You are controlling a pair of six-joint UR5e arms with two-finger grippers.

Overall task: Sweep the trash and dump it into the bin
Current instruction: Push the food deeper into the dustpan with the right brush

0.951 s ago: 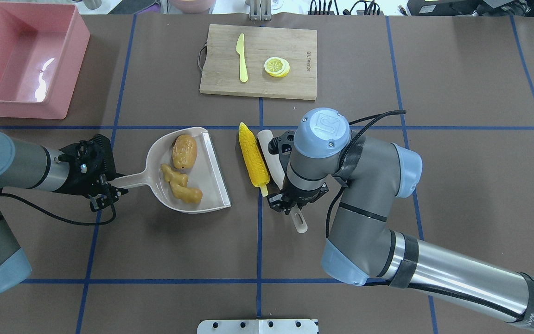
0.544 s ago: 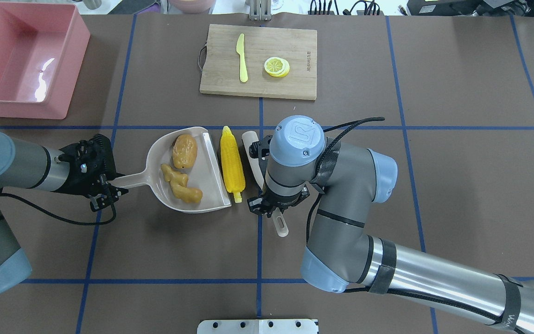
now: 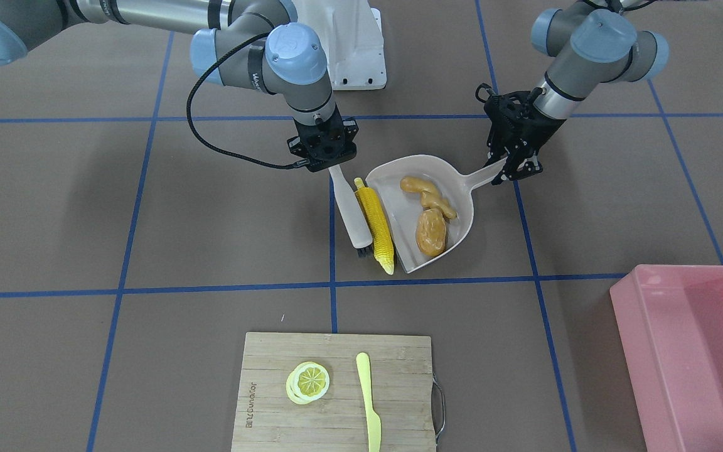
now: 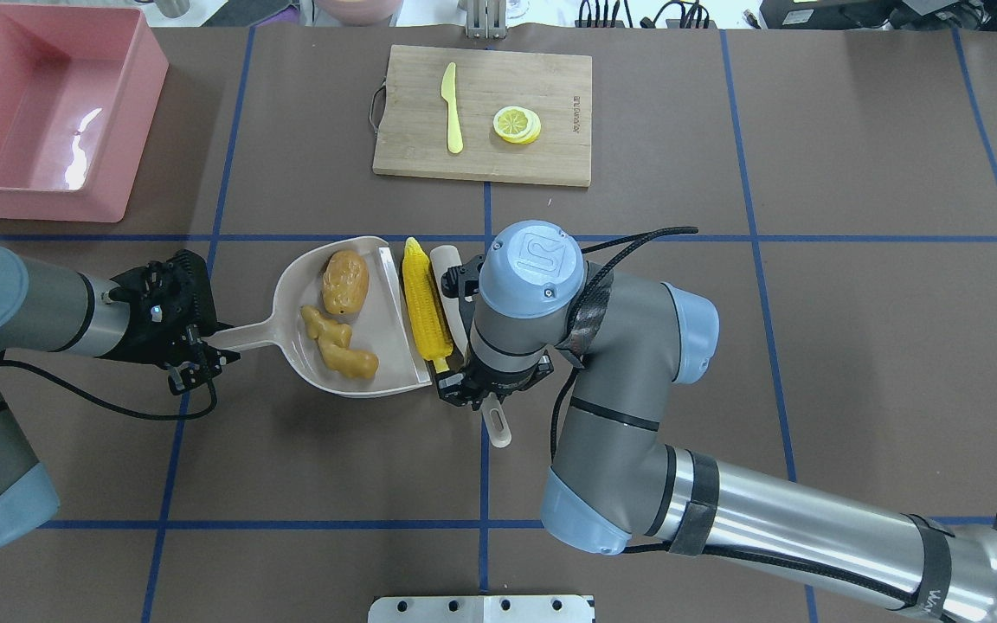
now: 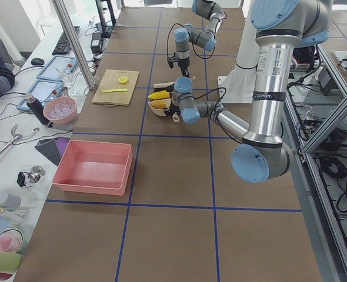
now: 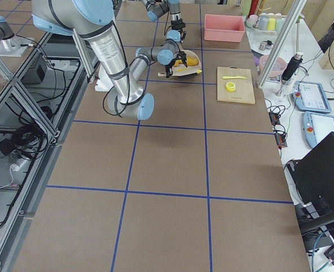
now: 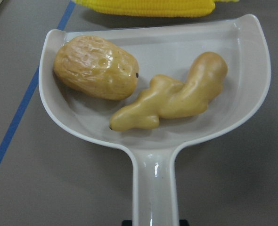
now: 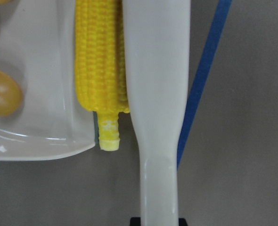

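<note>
A beige dustpan (image 4: 395, 346) lies mid-table and holds the brown potato (image 4: 344, 282) and the tan ginger root (image 4: 338, 346). My left gripper (image 4: 196, 350) is shut on the dustpan's handle. My right gripper (image 4: 472, 389) is shut on the handle of a white brush (image 4: 445, 264). The brush presses the yellow corn cob (image 4: 426, 298) against the dustpan's open lip, and the corn lies just in front of it. The right wrist view shows the corn (image 8: 99, 56) between the brush (image 8: 155, 70) and the dustpan (image 8: 40, 94). The pink bin (image 4: 48, 112) stands at the far left, and I see nothing inside it.
A wooden cutting board (image 4: 550, 112) at the far middle carries a yellow-green knife (image 4: 452, 108) and lemon slices (image 4: 517, 124). A metal plate (image 4: 481, 608) sits at the table's near edge. Blue tape lines cross the brown table.
My right arm has moved left with the brush and pushed the corn cob left, up to the dustpan's lip. The left arm and the dustpan have not moved.
</note>
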